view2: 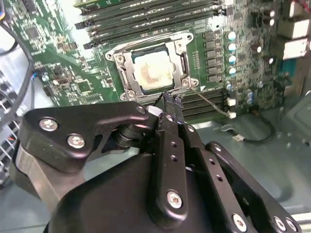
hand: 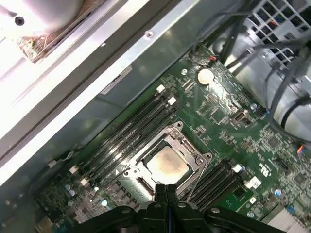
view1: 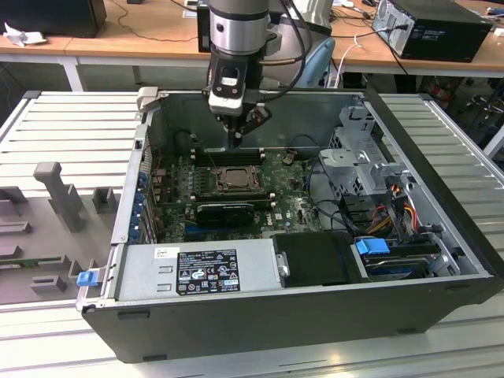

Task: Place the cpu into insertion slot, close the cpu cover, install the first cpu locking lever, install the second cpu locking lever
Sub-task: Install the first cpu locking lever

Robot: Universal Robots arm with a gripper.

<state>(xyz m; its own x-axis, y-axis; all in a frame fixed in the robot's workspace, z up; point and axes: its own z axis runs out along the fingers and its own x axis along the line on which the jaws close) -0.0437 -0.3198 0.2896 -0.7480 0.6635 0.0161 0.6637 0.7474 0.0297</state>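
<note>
Open computer case [view1: 315,319] lies on its side on the ribbed metal surface [view1: 71,118], toward the surface's edge at the exterior view's right. Arm [view1: 236,31] stands over the case's far wall, pointing down into it. Grey power supply [view1: 197,272] sits along the case's near wall. Green circuit board [view1: 295,201] covers the case floor.

Long black memory slots [view1: 228,156] run beside the board's far edge. Socket [view2: 116,58] is set just on the near side of them, about mid-board.

Claw [view1: 235,140]: fingers together, nothing seen between them. In the exterior view the tip hangs over the memory slots at the socket's far edge. In the second wrist view the tip is just beside a socket corner; contact cannot be told.

Cover plate [view2: 130,73] lies flat on the socket, framing the chip. Chip [view2: 153,70] sits in the socket, pale metal top up, showing through the plate's window.
</note>
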